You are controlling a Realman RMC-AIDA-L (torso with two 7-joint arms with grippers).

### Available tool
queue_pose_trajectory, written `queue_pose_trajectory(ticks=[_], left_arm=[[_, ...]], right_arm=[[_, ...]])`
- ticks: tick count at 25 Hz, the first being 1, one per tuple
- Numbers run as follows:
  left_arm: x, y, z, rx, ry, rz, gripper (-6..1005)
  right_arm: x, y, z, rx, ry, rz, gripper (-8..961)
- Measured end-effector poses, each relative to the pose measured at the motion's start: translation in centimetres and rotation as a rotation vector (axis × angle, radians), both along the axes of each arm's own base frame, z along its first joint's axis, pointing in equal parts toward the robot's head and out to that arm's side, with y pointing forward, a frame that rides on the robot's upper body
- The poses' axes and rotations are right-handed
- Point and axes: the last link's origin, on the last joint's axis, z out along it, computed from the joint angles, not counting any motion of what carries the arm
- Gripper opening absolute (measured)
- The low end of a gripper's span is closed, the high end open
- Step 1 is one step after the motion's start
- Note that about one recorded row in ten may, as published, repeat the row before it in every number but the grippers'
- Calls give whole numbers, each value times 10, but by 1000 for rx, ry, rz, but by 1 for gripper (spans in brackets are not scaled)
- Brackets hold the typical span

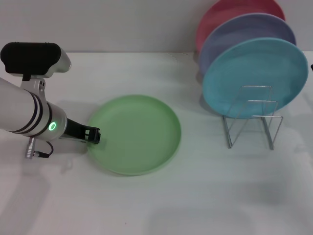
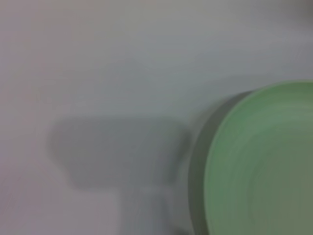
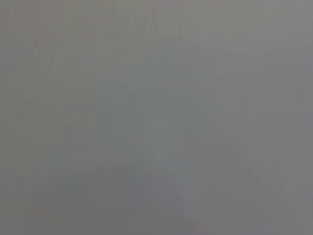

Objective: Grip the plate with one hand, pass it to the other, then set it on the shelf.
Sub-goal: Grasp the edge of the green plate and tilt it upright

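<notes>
- Left gripper [image 1: 94, 135] is reaching low at the plate's [image 1: 134, 133] near rim; whether its fingers are parted or closed cannot be told.
- Plate is lying flat, well apart from the shelf [image 1: 252, 117].
- Gripping is seemingly under way; a firm rim hold is needed next.
- White table [image 1: 205, 196] is carrying everything.

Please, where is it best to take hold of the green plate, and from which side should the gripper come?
Probably at the raised rim on the robot's left side. The green plate lies flat on the table, so only its thin rim offers a grip. The left gripper is already at that edge, low and nearly level with it. The far side faces the wire rack, where space looks tighter.
</notes>
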Motion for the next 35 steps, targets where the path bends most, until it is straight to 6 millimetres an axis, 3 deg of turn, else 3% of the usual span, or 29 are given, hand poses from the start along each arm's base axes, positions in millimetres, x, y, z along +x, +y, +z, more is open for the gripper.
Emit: queue_pose_trajectory(ticks=[6,11,19,35], left_arm=[[0,1,1,1,3,-2,260],[0,2,2,4,12,-5,267],[1,3,3,-3,24,-16,167],[1,2,2,-3,22,-18,157]], right_arm=[[0,0,0,-4,11,2,688],[0,0,0,-7,23,4,688],[0,0,0,-5,23,7,689],[0,-1,0,-4,23,6,688]])
